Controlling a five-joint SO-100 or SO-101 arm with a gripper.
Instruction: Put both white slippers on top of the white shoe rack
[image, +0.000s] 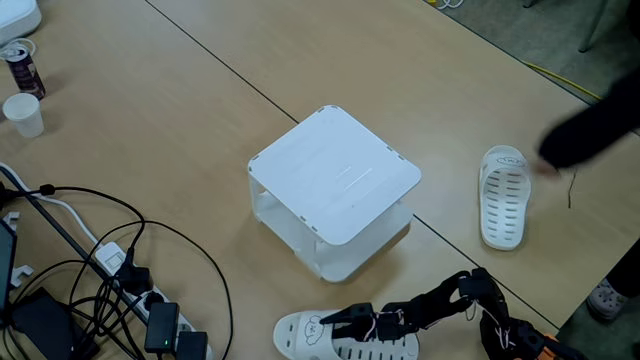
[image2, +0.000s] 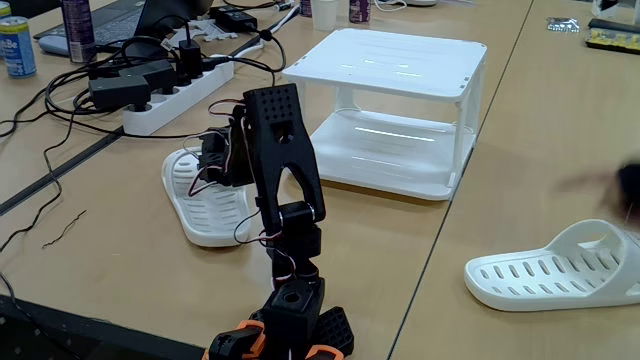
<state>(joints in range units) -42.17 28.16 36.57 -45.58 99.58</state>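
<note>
Jaws (image: 340, 322) part open at the near slipper's (image: 300, 338) strap, shoe rack (image: 335, 180) just beyond, cables (image: 90, 250) and power strip (image2: 170, 100) alongside

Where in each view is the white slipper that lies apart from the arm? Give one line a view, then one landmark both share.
In a fixed view: right of the rack, the white slipper.
In a fixed view: lower right, on the table.
Shared landmark: the white shoe rack.
</note>
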